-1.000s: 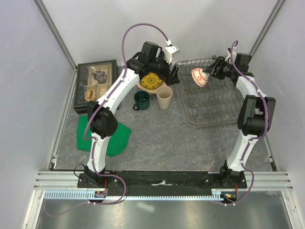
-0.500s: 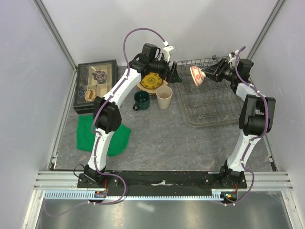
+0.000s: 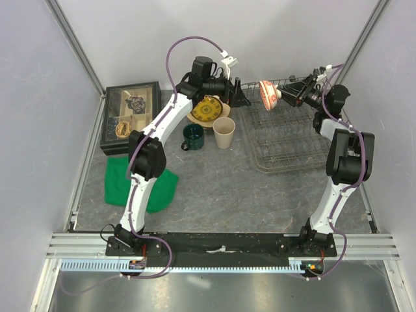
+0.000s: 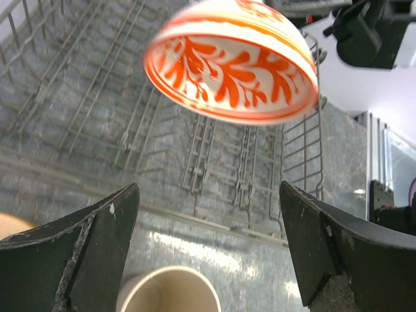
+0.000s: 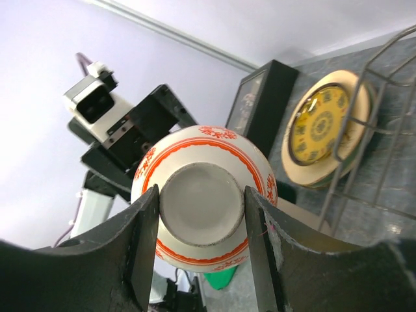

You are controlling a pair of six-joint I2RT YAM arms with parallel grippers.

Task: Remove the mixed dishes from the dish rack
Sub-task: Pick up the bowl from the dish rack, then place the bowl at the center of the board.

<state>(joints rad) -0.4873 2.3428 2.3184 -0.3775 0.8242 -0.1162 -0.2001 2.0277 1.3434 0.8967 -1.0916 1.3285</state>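
Near to far: mug [image 3: 192, 135] and cup [image 3: 223, 132] stand mid-desk, just left of the dish rack [image 3: 289, 140], with the plates [image 3: 208, 109] behind them. Over the rack's far-left corner, right jaws are clenched on the bowl [image 3: 267, 95] by its foot, mouth turned left. Left jaws are spread, aimed at it, not touching. I read a handover. The cup sits under the left jaws, so I'd watch it.

A green cloth [image 3: 116, 183] lies near a glass-lidded black box [image 3: 127, 109].

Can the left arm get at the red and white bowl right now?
Probably yes: the left tool is open and faces the bowl with only air between; the right tool grips its foot, leaving the rim free.
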